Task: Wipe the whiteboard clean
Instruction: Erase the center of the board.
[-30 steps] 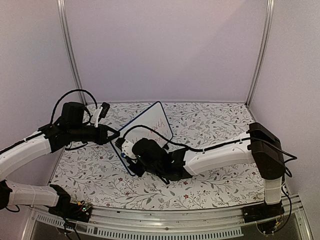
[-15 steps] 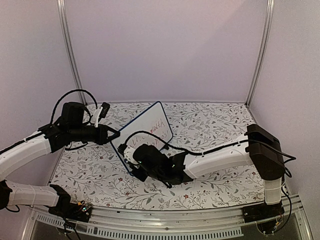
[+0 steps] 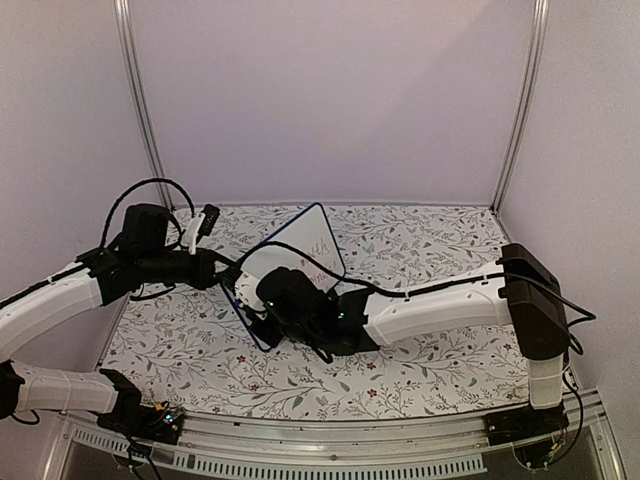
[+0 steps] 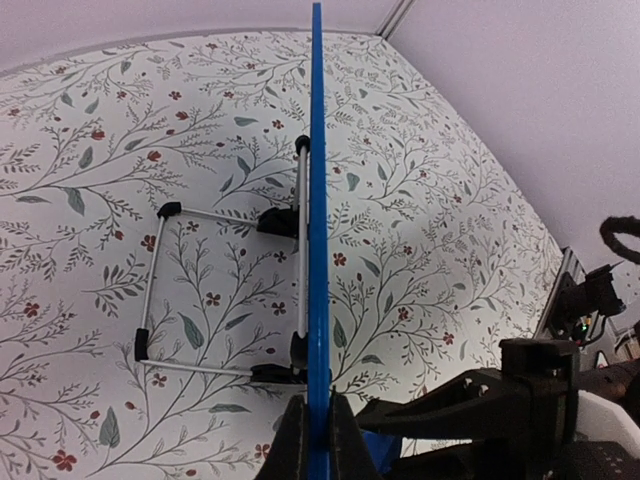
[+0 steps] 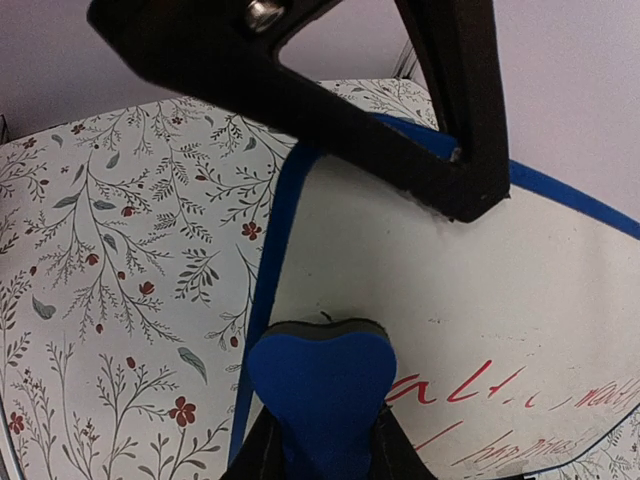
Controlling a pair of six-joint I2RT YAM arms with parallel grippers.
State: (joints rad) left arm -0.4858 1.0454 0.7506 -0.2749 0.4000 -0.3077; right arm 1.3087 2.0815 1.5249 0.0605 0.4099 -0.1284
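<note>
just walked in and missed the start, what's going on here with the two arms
The left pincer is shut on the edge of the whiteboard, steadying it as it stands tilted on the floral table. The right pincer grips a blue eraser against the board's face. Red writing shows beside the eraser, so erasing is not finished.

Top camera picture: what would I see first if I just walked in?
The whiteboard stands tilted on the flowery tabletop, left of the middle, with the left jaws pinching its blue edge. The right jaws hold a blue eraser at its white face, beside red writing.
</note>
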